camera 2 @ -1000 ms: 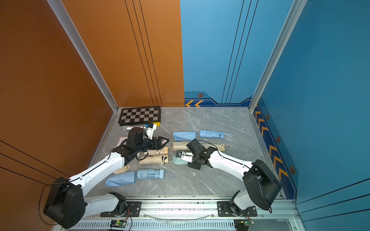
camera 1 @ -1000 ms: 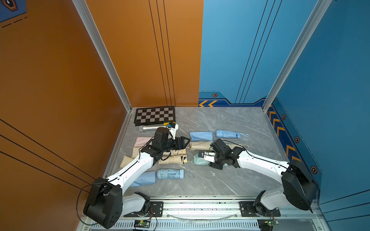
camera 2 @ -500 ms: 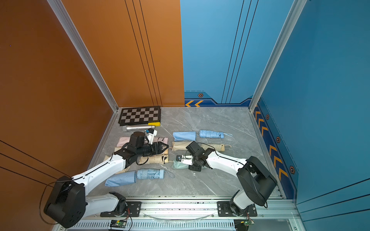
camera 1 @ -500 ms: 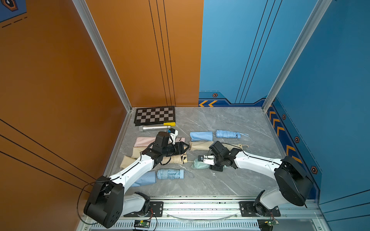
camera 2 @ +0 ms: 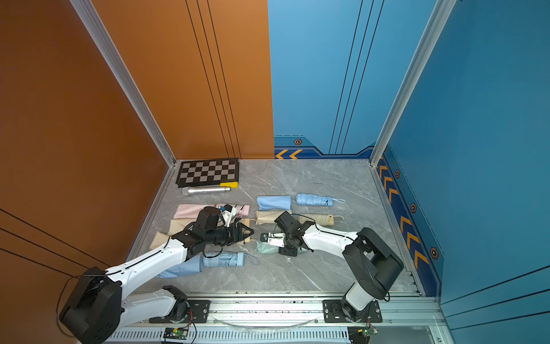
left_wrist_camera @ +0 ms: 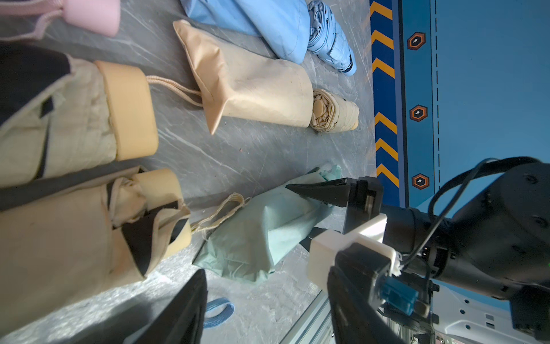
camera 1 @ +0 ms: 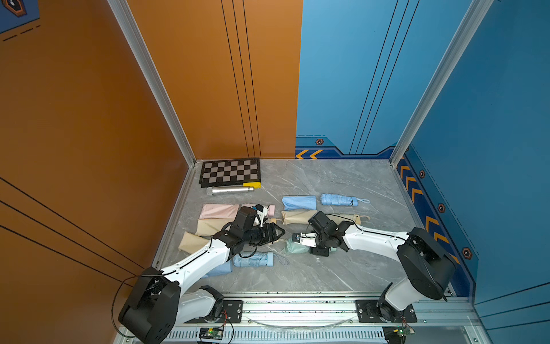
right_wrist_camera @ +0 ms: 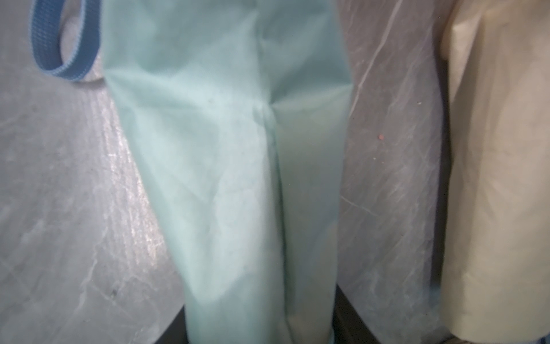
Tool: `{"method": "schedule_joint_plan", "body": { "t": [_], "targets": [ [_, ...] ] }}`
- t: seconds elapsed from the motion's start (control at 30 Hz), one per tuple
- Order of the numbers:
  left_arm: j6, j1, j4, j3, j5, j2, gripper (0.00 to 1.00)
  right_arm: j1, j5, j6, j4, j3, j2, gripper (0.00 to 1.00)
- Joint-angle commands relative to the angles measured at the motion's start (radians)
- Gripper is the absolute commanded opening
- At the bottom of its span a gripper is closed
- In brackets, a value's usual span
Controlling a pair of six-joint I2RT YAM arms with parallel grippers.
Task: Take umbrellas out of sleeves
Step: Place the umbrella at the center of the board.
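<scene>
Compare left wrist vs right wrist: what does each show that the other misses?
Only left wrist: the right gripper clamped on the mint sleeve, a cream umbrella with its handle, a pink handle, the blue wall. Only right wrist: nothing new, just the sleeve's creases up close. Both: the mint sleeve, a blue cord loop, the marble table.

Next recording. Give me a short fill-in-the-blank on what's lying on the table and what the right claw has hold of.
1. The right claw is closed on a sleeve whose colour is ____.
2. The silver cylinder lies just in front of the ____ board.
3. At the back, the bare umbrella beside the light blue sleeve is ____.

Missing words: mint; checkered; light blue.
</scene>
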Motion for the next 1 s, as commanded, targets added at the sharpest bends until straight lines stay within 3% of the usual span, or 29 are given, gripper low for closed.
{"method": "schedule_joint_plan", "body": {
  "t": [0.0, 0.3, 0.47, 0.73, 0.97],
  "targets": [
    [-0.007, -0.003, -0.033, -0.025, 0.001, -0.001, 0.61, 0.008, -0.028, -0.017, -0.018, 0.039, 0.024, 0.52],
    [0.035, -0.013, -0.006, -0.008, -0.003, 0.038, 0.60, 0.016, -0.025, 0.026, -0.012, 0.061, 0.014, 0.87],
    [0.084, -0.014, -0.064, 0.037, -0.016, 0.062, 0.61, 0.012, -0.014, 0.067, -0.001, 0.051, -0.066, 0.99],
    [0.115, -0.014, -0.135, 0.106, -0.003, 0.107, 0.61, -0.013, -0.009, 0.197, 0.106, -0.021, -0.292, 1.00],
    [0.098, -0.027, -0.151, 0.124, 0.014, 0.141, 0.59, -0.100, 0.042, 0.384, 0.159, -0.068, -0.431, 1.00]
  ]
}}
